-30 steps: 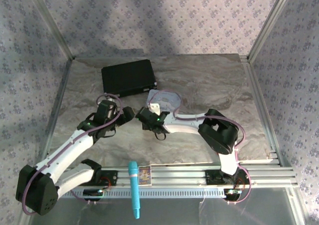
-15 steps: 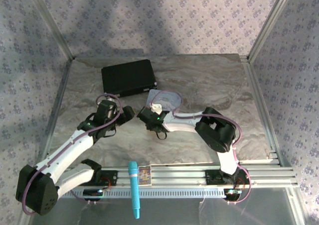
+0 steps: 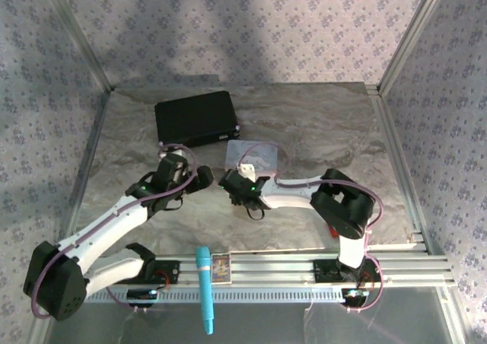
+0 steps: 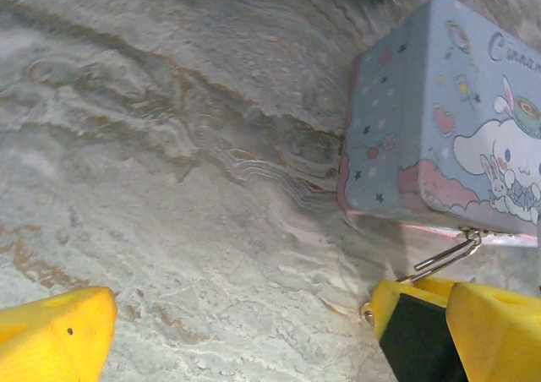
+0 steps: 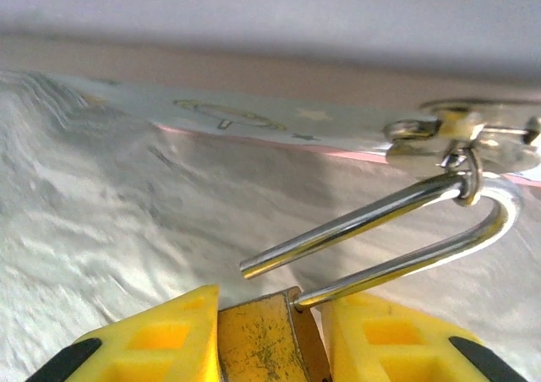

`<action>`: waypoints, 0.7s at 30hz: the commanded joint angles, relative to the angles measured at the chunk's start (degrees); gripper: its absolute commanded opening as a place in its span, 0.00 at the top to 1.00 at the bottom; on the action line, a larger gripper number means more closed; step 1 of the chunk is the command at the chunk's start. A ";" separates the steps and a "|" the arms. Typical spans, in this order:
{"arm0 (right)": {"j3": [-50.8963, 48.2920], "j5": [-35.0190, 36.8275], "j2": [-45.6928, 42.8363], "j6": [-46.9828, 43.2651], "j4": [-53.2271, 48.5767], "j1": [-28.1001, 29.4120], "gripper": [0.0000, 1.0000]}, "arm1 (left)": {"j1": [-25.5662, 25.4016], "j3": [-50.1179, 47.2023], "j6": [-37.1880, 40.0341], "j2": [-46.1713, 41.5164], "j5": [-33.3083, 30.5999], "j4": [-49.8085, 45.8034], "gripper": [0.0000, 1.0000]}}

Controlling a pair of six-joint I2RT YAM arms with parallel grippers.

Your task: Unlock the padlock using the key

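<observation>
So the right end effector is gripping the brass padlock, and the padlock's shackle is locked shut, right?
Not quite. The right end effector does grip the brass padlock, but its shackle is open, not locked shut: one leg's end is free of the body. The right wrist view shows it.

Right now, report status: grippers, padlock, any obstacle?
Left gripper open. Right gripper shut on padlock. Shackle open, hooked in hasp of tin. No obstacle seen.
</observation>
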 commanded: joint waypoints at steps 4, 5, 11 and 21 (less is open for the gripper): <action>-12.02 -5.60 -8.45 -2.07 4.94 -1.58 0.68 | -5.44 12.31 21.50 7.65 -9.01 -2.06 0.00; -13.98 -6.72 -9.88 -2.67 6.67 -2.13 0.68 | -5.86 13.89 24.36 9.49 -8.52 -2.10 0.00; -23.70 -12.64 -15.19 -6.11 15.12 -6.01 0.67 | -11.31 19.61 42.63 19.34 -2.51 2.04 0.07; -28.32 -12.82 -15.81 -5.45 21.38 -8.64 0.68 | -16.51 21.76 54.27 27.64 -0.18 5.01 0.17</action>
